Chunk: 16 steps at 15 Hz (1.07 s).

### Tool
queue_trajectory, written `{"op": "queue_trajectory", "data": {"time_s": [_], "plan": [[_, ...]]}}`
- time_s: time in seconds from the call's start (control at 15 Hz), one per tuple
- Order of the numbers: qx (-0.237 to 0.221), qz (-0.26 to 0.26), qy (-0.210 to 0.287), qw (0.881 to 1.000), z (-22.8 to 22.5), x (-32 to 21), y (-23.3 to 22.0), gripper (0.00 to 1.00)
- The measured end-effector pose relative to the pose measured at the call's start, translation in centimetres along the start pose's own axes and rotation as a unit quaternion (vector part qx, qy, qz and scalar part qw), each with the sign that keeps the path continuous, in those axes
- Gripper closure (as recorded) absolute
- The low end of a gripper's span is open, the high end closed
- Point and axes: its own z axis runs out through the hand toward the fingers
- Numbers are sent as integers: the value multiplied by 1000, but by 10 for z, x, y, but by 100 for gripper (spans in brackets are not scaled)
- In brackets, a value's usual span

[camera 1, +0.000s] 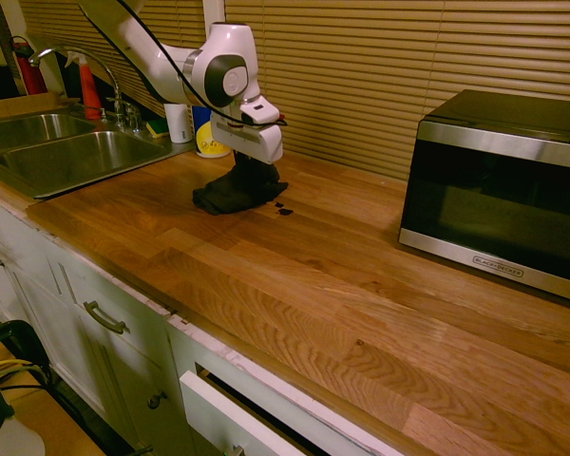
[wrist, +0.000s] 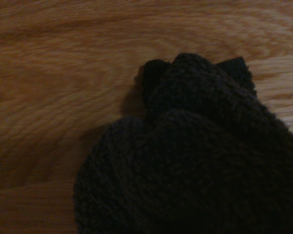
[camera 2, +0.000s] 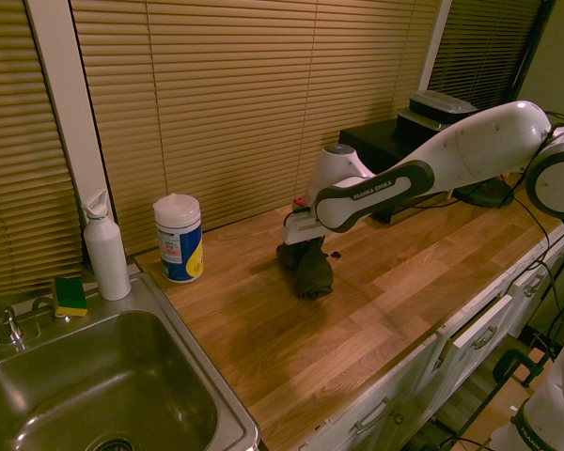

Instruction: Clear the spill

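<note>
Nearby, dark rag [camera 1: 230, 193], spill [camera 1: 285, 211], microwave [camera 1: 503, 190]

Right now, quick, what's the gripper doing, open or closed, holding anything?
Gripper: closed on the dark grey-black cloth rag, which bunches beneath it on the wooden counter.

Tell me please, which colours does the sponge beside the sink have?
The sponge is green and yellow, which shows best in the second exterior view.

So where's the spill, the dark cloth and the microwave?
Spill [camera 1: 285, 212]: first exterior view, its biggest dark spot.
Cloth [camera 1: 230, 194]: first exterior view, middle of its bunched lower part.
Microwave [camera 1: 513, 195]: first exterior view, front door.
</note>
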Motion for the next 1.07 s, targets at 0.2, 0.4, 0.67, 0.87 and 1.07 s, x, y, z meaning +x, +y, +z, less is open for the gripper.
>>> {"op": "queue_trajectory", "data": {"time_s": [0.2,0.4,0.67,0.87,1.07], "plan": [[-2,21,1,1000,-1,36,22,100],[-2,38,2,999,-2,70,46,100],[2,60,0,998,-4,105,75,100],[4,65,-1,998,-8,120,88,100],[5,49,-5,999,-9,101,71,100]]}}
